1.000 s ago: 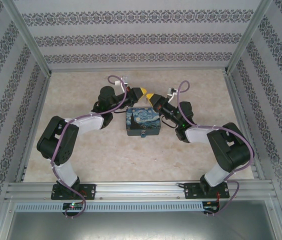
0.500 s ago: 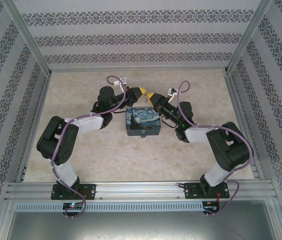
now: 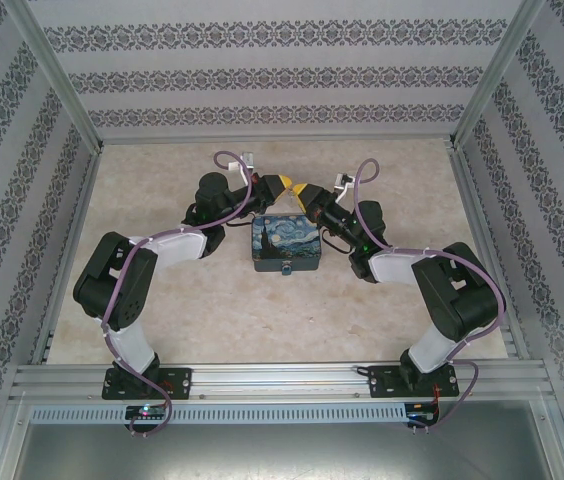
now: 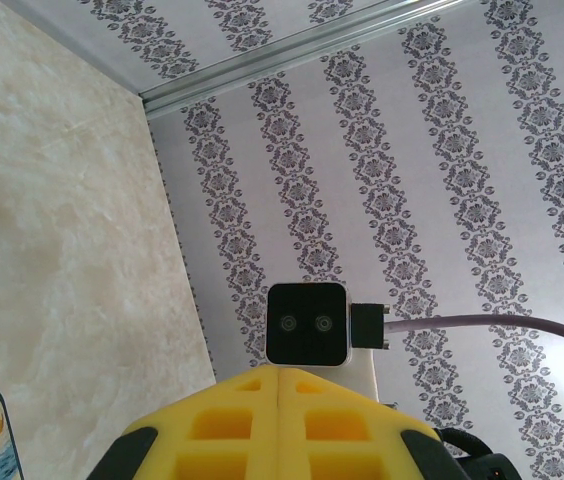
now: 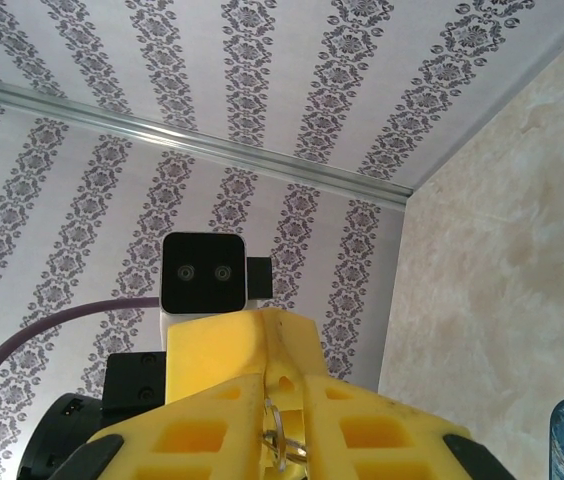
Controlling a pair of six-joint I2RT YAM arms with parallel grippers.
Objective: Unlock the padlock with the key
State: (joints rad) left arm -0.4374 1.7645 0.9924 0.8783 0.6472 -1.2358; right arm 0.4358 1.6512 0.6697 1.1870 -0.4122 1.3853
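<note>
Robot test cell in a lab, not a lived-in room. Enclosure framed in bare aluminium posts. Three flat wall panels papered in grey damask stripes, meeting the frame at hard seams. Counter has a pale marble-look surface. Slotted aluminium rail along the near edge, with the left arm and right arm bolted to it side by side. Purple cables loop along both arms. Slotted cable duct runs below the rail. Small square camera module sits on the opposite wrist.

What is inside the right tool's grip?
A thin silvery ring shows pinched between the right tool's yellow fingers; whatever hangs on it is covered by them.
</note>
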